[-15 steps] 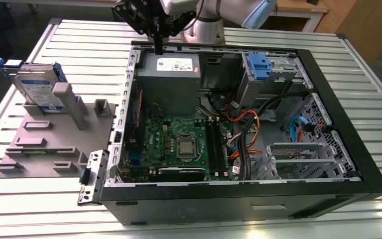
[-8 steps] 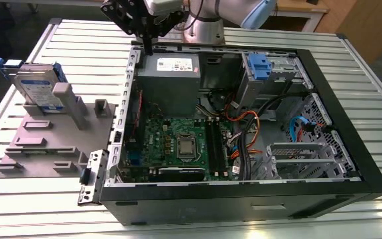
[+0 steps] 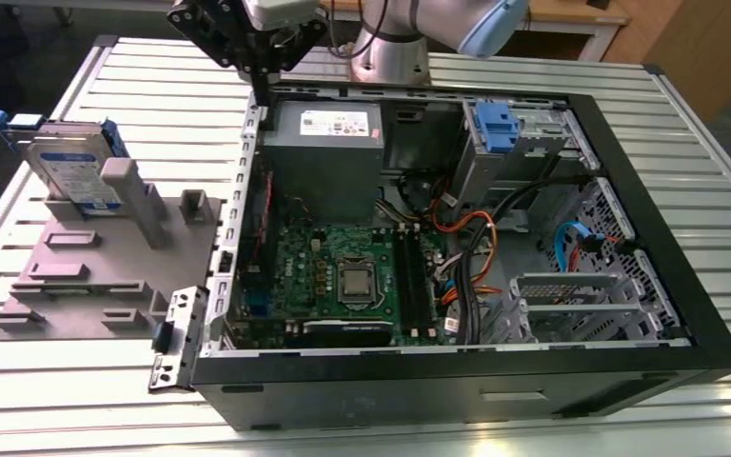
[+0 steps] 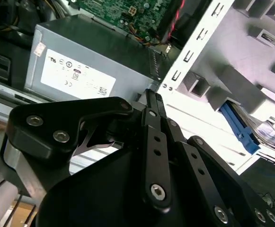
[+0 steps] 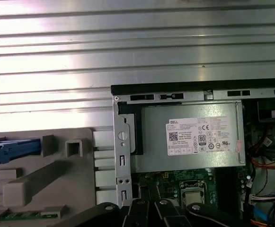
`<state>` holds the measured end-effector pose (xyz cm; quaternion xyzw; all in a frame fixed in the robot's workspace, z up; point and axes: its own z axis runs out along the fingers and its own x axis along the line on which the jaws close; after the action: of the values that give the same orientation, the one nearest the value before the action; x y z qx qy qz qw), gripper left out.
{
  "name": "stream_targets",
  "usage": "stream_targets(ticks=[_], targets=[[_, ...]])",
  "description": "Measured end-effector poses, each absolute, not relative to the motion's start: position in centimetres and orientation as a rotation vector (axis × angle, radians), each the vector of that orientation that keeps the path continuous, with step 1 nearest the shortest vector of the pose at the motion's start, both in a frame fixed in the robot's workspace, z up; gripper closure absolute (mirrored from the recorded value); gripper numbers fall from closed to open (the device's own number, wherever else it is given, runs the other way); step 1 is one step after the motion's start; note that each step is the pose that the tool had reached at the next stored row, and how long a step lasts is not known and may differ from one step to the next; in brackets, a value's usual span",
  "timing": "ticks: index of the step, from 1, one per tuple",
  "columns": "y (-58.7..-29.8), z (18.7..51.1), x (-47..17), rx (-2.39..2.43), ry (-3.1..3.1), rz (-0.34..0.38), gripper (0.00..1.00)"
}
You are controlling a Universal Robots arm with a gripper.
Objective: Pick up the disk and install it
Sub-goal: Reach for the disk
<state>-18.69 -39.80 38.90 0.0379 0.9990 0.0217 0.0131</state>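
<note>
Nothing is installed yet. The flat silver-grey disk in its blue plastic frame [image 3: 71, 174] stands upright in the grey holder [image 3: 99, 276] on the table [image 3: 689, 143], at the exterior view's left of the open black computer case [image 3: 467, 376]. The black claw [image 3: 260, 62], pinched together and empty, hovers over the case's far corner, well apart from the disk.

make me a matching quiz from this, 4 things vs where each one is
1 disk
2 power supply
3 pincer
4 motherboard

A green, flat on the floor of the case
B on edge in the grey fixture, outside the case
C above a case corner, holding nothing
D grey box inside the case, white label

Pairs: 1-B, 2-D, 3-C, 4-A
</note>
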Motion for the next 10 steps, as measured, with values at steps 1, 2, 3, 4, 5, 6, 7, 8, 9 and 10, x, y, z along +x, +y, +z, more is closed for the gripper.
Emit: stream_targets(ticks=[1, 2, 3, 4, 5, 6, 7, 8, 9, 10], targets=[[-39.8, 38.9, -18.9, 0.118, 3.112, 0.068, 0.89], [-39.8, 38.9, -19.2, 0.118, 3.112, 0.068, 0.89], [-39.8, 38.8, -19.5, 0.118, 3.112, 0.068, 0.89], [-39.7, 38.8, -19.7, 0.118, 3.113, 0.068, 0.89], [-39.7, 38.7, -20.0, 0.118, 3.112, 0.068, 0.89], [-39.7, 38.7, -20.3, 0.118, 3.112, 0.068, 0.89], [-39.6, 38.7, -20.5, 0.118, 3.113, 0.068, 0.89], [-39.6, 38.6, -20.8, 0.118, 3.112, 0.068, 0.89], [-39.5, 38.6, -21.0, 0.118, 3.112, 0.068, 0.89], [-39.5, 38.5, -21.2, 0.118, 3.112, 0.068, 0.89]])
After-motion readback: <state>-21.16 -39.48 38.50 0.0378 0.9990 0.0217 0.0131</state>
